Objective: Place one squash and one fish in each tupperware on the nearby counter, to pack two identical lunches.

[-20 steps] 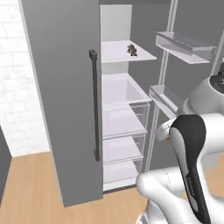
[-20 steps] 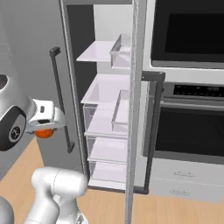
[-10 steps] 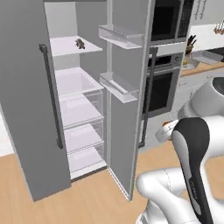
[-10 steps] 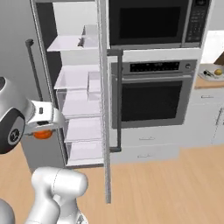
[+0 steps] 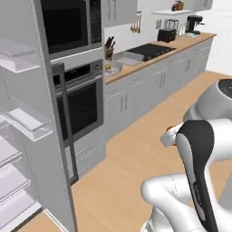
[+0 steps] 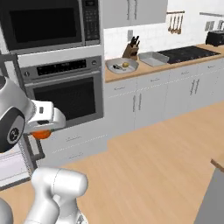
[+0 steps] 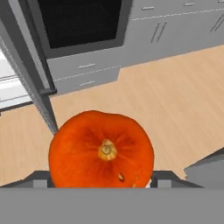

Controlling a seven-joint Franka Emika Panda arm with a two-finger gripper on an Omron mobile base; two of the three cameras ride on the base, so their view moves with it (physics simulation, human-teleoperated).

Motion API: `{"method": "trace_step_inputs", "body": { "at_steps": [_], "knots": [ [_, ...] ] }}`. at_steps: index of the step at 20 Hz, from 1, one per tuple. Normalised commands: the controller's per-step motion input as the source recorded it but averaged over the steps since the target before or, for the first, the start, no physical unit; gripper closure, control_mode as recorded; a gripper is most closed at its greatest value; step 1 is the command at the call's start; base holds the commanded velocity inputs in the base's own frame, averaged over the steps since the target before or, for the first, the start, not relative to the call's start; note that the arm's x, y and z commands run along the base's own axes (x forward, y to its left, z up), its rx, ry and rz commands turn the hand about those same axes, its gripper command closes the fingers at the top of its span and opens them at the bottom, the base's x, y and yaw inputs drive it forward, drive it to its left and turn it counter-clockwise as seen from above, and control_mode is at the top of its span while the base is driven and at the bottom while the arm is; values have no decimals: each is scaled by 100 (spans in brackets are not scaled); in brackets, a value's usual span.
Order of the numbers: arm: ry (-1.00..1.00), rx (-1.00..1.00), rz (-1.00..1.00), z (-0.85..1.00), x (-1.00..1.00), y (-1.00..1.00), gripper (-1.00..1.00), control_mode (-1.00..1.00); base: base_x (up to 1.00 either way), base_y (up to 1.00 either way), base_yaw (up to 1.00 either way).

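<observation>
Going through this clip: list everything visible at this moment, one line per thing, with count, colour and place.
squash in claw: one, orange-red, held between the claw fingers, above the wooden floor
squash on counter: one, yellow-ochre, inside the wide tupperware
fish: one, dark, inside the wide tupperware beside the yellow squash
wide tupperware: one, pale grey, on the counter next to the oven
narrow tupperware: one, pale grey, on the counter between the wide one and the hob
knife block: one, wooden, at the wall behind the tupperware
hob: one, black, set into the counter
wall oven: one, steel with dark glass, under the microwave
microwave: one, dark, above the oven
fridge door: one, grey, standing open
claw: one, white, shut on the orange squash
</observation>
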Motion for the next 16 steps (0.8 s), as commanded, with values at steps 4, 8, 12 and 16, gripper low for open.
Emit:
{"method": "trace_step_inputs", "body": {
  "at_steps": [4,8,12,16],
  "knots": [
    [0,0,0,0,0,0,100,100,100,-11,-11],
    [0,0,0,0,0,0,100,100,100,-1,0],
    [0,0,0,0,0,0,100,100,100,-32,5],
    [0,0,0,0,0,0,100,100,100,-59,12]
  ]
}}
